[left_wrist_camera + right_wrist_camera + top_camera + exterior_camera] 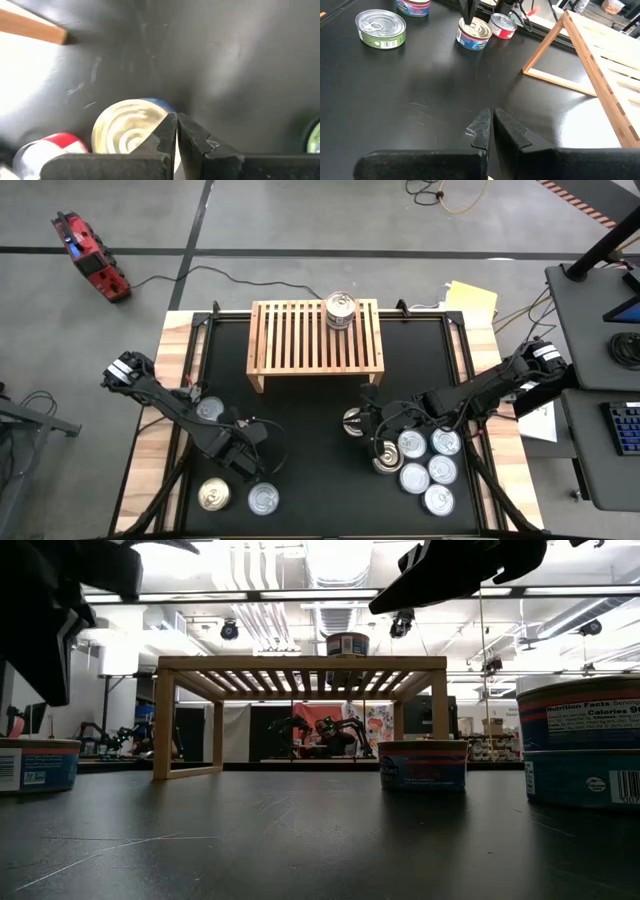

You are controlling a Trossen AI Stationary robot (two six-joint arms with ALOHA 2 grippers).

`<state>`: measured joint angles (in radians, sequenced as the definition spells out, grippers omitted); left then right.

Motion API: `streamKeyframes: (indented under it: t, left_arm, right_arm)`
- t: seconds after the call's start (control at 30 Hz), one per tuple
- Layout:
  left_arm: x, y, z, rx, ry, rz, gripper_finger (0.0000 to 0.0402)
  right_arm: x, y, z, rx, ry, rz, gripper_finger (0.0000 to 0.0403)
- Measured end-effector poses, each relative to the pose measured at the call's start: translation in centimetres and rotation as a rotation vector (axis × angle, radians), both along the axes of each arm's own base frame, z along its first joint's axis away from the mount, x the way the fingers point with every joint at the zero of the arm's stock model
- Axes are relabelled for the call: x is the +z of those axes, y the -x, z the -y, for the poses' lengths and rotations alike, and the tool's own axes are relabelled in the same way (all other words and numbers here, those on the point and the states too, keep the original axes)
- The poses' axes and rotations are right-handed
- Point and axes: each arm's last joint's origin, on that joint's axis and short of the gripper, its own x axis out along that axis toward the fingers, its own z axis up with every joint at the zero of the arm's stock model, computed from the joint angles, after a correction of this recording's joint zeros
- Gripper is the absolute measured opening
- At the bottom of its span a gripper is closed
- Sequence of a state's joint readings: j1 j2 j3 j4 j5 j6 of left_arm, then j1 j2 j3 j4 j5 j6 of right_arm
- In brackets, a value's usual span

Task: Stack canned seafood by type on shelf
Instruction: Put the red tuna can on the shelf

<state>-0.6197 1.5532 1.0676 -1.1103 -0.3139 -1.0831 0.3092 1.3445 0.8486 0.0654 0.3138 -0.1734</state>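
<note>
Both arms hung over the dark surface [310,430], jaws clenched on nothing. One can [340,310] stood on the shelf [290,335]; a blue-labelled tin [131,126] lay just beyond the left jaws [176,131], likely next, others clustered beside the right jaws [487,129].

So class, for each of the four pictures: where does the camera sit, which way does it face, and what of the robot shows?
High: overhead, facing down; both arms, shelf.
Low: table height, facing level across; arms overhead, shelf.
Left wrist: over the left gripper, shut, facing a gold-lidded can.
Right wrist: over the right gripper, shut, facing across the mat.
Shared: the can on the shelf shows low too.
</note>
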Motion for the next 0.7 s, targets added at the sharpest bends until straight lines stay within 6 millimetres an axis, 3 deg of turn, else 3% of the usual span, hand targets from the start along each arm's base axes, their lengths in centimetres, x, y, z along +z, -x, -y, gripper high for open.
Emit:
streamKeyframes:
  t: [0.27, 0.7]
  left_arm:
    - [1.6, 1.2, -1.5, 0.162, -0.133, -0.100, 0.0000]
    - [-1.1, 2.0, -5.3, 0.446, -0.181, -0.221, 0.0000]
  right_arm:
    - [0.0, 0.0, 0.0, 0.000, 0.000, 0.000, 0.0013]
    - [-0.1, 0.0, 0.0, 0.000, 0.001, -0.003, 0.0013]
